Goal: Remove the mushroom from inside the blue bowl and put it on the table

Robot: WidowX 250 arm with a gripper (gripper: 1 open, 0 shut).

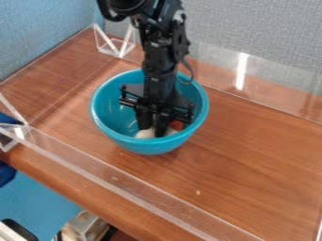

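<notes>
Mushroom low inside blue bowl, fingers narrowed around it but grip unconfirmed; could slip out on lift, or snag rim and drag bowl across desk.

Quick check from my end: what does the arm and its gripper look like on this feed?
The arm is all black, slim and jointed, with thin black cables running along it. The gripper is black too, with a wide crossbar above narrow black fingers. No markings are legible.
</notes>
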